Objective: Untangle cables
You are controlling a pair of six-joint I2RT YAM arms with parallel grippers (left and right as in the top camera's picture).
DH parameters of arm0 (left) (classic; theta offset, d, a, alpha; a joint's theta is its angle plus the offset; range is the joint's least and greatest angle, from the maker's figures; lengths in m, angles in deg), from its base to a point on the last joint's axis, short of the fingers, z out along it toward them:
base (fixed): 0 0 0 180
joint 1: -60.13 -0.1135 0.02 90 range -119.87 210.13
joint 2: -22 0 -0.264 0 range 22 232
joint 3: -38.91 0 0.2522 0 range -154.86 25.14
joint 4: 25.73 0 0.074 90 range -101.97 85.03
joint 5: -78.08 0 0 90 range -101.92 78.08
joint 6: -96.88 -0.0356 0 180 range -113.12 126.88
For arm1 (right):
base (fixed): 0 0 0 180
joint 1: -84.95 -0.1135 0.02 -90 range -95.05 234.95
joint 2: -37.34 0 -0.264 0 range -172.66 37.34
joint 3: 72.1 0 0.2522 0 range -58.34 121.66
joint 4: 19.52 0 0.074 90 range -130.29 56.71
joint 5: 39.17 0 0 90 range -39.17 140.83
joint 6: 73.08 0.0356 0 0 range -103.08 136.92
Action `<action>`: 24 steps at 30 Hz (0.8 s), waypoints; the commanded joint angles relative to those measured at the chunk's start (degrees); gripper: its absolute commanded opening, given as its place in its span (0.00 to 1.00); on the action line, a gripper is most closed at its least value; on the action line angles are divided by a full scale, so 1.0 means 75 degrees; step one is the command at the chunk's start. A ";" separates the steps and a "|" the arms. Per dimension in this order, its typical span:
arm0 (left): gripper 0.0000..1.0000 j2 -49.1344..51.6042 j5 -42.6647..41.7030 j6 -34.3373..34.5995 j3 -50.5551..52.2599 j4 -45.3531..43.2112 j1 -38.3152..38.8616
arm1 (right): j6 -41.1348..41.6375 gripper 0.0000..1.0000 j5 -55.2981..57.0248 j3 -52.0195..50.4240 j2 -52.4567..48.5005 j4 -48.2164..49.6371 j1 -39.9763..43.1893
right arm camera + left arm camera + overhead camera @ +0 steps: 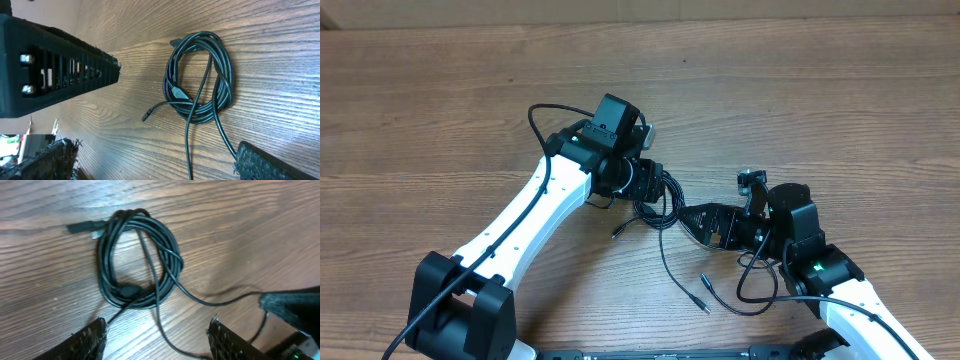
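While left pincer and right pincer stand wide, cables coiled on table.

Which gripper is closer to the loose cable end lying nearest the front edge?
Right. The right gripper hangs just beyond the cable end. The left gripper is farther off to the left, over the coiled bundle.

Soft, even light falling from above the jaws onto the tabletop, thin faint shadows hugging the cables just ahead of the jaws, pale sheen showing on the wood grain beyond, the jaws themselves blurring at the near edges, both wrist views looking slightly soft.
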 commanded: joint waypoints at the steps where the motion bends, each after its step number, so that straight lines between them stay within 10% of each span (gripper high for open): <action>1: 0.65 -0.0146 0.0845 0.0114 -0.0050 0.0000 0.0050 | -0.0017 1.00 -0.0058 0.0090 -0.0009 0.0023 0.0026; 15: 0.63 0.0166 0.1524 0.0417 -0.0047 -0.0557 0.0050 | -0.0020 1.00 -0.0032 0.0085 -0.0009 -0.0254 0.0026; 24: 0.43 0.1329 0.1486 0.0423 -0.0047 -0.0662 0.0050 | -0.0020 1.00 0.0076 0.0082 -0.0009 -0.0303 0.0026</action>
